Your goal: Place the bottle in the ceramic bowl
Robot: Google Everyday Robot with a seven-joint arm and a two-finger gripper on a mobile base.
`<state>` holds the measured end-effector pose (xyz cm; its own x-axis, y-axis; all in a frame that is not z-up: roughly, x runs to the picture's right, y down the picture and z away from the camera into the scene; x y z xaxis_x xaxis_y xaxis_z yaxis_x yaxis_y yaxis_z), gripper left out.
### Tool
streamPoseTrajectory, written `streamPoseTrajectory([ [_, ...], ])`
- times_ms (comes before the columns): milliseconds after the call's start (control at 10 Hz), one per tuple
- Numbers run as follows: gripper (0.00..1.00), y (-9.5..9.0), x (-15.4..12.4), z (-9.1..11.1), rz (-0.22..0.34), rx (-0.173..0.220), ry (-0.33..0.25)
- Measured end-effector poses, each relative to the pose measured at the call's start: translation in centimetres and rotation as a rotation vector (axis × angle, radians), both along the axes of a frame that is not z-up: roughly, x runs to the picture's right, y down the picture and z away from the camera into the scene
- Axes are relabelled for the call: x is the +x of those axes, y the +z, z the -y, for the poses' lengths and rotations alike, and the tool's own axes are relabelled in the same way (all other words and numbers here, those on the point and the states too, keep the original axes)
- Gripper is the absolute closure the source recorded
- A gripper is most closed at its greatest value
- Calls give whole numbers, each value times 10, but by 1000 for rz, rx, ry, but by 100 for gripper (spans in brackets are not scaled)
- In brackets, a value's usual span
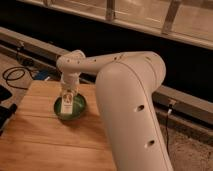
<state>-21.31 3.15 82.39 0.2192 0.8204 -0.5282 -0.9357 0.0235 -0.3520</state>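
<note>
The green ceramic bowl (75, 112) sits on the wooden table (45, 142), near its far edge. The whitish bottle (66, 103) stands upright over the inside of the bowl, its lower end down in it. My gripper (67, 93) comes down from the white arm right above the bowl and is opening at the top of the bottle. The bottle's cap is hidden by the gripper.
The large white arm (130, 100) fills the right half of the view and covers the table's right side. Black cables (15, 75) lie on the floor to the left, beyond the table. A metal rail (185, 100) runs along the back.
</note>
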Motion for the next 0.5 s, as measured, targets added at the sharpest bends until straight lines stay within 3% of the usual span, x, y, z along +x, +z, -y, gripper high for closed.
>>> streamPoseTrajectory([
  [500,20,0,-1,-1,1,0,-2],
])
